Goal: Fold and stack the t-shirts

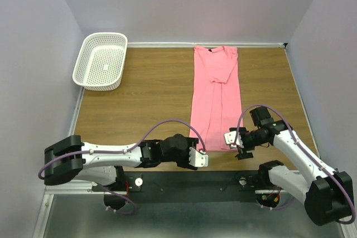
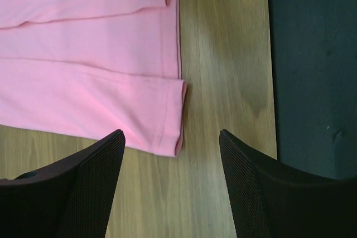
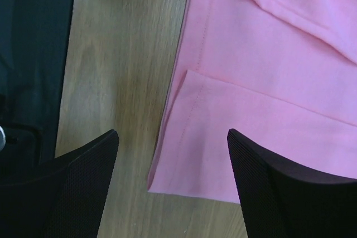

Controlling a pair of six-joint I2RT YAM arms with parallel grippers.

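The salmon-pink cloth t-shirt (image 1: 216, 98) lies as a long narrow strip on the brown wooden table (image 1: 150, 93). The left gripper (image 1: 202, 158) and right gripper (image 1: 231, 137) hover at its near hem corners, fingers spread. Pinching only the top layer would likely pull the fold apart.

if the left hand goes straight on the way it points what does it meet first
Likely the hem corner of the salmon-pink cloth t-shirt, framed by the open left hand; depth is unclear, so maybe the brown wooden table just beside it.

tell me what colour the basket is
White, a mesh-walled basket; it shows only in the top external view.
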